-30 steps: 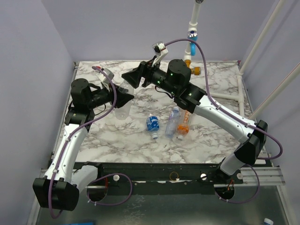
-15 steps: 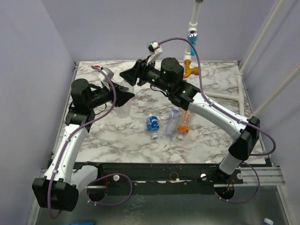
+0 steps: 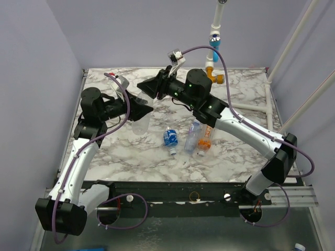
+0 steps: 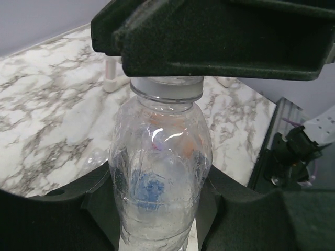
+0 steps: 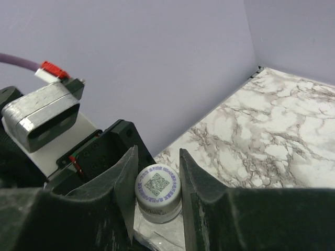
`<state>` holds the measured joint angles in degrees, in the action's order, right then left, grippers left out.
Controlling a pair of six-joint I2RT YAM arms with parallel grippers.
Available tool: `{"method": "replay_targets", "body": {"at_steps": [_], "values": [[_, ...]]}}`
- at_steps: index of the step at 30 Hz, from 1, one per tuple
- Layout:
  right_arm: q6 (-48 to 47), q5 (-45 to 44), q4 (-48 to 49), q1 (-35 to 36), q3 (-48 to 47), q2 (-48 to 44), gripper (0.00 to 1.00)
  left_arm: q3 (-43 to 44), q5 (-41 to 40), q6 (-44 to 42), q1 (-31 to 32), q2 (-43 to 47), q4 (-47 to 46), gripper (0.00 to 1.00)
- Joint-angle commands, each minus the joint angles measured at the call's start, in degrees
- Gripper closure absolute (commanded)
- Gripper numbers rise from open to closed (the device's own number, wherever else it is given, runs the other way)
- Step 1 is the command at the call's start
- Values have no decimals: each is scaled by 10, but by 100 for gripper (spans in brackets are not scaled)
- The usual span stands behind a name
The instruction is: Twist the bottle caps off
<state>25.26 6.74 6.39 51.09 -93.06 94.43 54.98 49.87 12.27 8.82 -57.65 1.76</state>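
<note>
- The left gripper (image 3: 142, 109) is clamped around the middle of the clear bottle (image 4: 159, 178). It holds the bottle upright, at about 9 o'clock from the middle of the marble table (image 3: 246, 157).
- In the left wrist view, its dark fingers (image 4: 99, 204) press against both sides of the crinkled plastic.
- The right gripper (image 3: 145, 87) reaches in from 3 o'clock and sits on top of that same bottle.
- Its jaws are closed on the white cap (image 5: 157, 192), with one finger touching each side. The cap carries a printed square code on its top.
- The cap sits on the bottle's neck, with the neck ring visible just under the right gripper's fingers.
- Three more bottles lie on their sides near the table's middle, toward 6 o'clock:
  - the blue-labelled bottle (image 3: 169, 137) is at the 9 o'clock end of the group;
  - the slim bottle (image 3: 193, 134) is in the middle;
  - the orange bottle (image 3: 205, 138) is just beside the slim one, at the 3 o'clock end.
- A white pipe (image 3: 215, 26) with blue and orange fittings stands at the table's far edge, around 1 o'clock.
</note>
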Motion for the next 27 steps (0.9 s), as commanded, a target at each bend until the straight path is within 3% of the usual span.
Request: {"method": "replay_targets", "body": {"at_steps": [1, 4, 9, 13, 15, 16, 18, 21, 22, 23, 27], "values": [[-38, 109, 73, 2, 60, -72, 99, 47, 104, 73, 1, -2, -48, 91], [-47, 200, 124, -1, 97, -104, 99, 64, 190, 119, 2, -9, -73, 91], [-31, 341, 191, -5, 122, -130, 100, 76, 261, 219, 5, -17, -120, 93], [-32, 385, 180, -5, 102, -124, 99, 78, 278, 234, 12, -16, -123, 93], [-42, 357, 155, -5, 91, -123, 99, 77, 272, 229, 12, -14, -123, 93], [-48, 325, 135, -5, 87, -123, 93, 76, 265, 225, 12, -14, -124, 93], [-65, 243, 101, -5, 77, -126, 71, 74, 246, 210, 12, -13, -124, 93], [-65, 111, 67, -4, 63, -131, 21, 79, 199, 127, 12, -12, -69, 96], [-64, 87, 49, -4, 52, -128, 9, 83, 166, 93, 12, -10, -39, 96], [-66, 68, 25, -3, 34, -122, 1, 83, 140, 63, 12, -9, -27, 96], [-78, -11, -44, 6, -18, -91, 0, 71, 21, -37, 12, 3, 7, 95]]}}
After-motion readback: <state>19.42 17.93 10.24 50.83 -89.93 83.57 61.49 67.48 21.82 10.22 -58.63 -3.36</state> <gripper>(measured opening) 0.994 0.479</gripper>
